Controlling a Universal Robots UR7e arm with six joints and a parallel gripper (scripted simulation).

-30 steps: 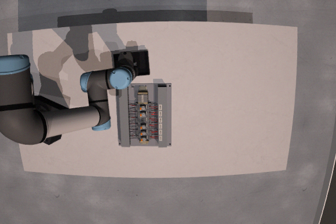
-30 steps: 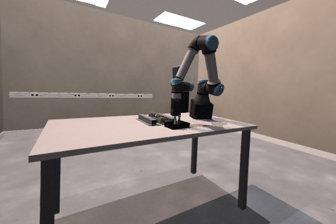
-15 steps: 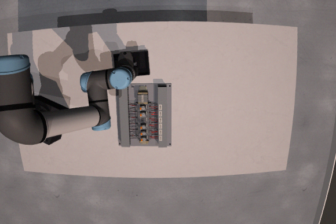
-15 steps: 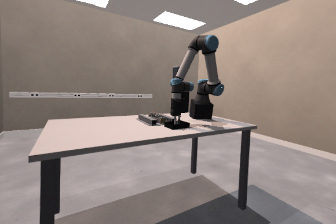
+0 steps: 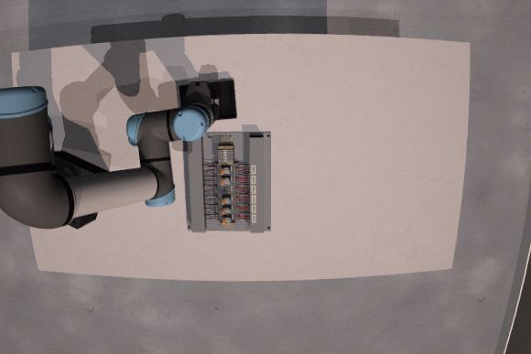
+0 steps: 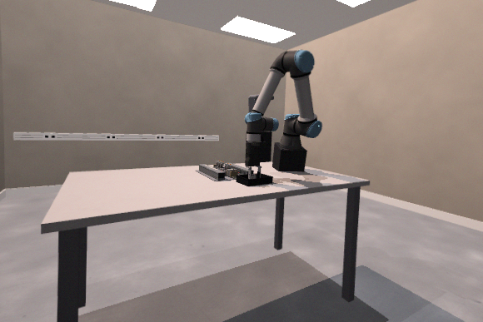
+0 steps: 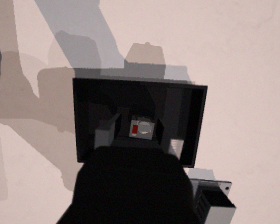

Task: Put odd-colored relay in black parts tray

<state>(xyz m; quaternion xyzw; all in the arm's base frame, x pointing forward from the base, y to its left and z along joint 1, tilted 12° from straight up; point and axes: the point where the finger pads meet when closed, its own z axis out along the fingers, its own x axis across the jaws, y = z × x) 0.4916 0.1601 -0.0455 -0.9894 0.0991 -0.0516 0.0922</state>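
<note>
From where I stand, I count one grey-and-black robot arm with blue joint caps point(image 5: 114, 188) point(image 6: 268, 90), one pale-topped table point(image 5: 357, 161) point(image 6: 137, 192) point(image 7: 251, 60) and its four dark legs point(image 6: 351, 242). There is one flat grey relay panel point(image 5: 266, 184) point(image 7: 228, 184), with two long grey ducts point(image 5: 197, 184), five orange-buttoned relays point(image 5: 226, 201) and six small white labels point(image 5: 254, 189). I see one black rectangular tray point(image 5: 233, 99) point(image 6: 255, 181) point(image 7: 76, 125), one red-buttoned relay point(image 7: 142, 128), three white ceiling lights point(image 6: 258, 29) and one pale wall rail point(image 6: 83, 137) with four pairs of dark sockets point(image 6: 47, 136).
</note>
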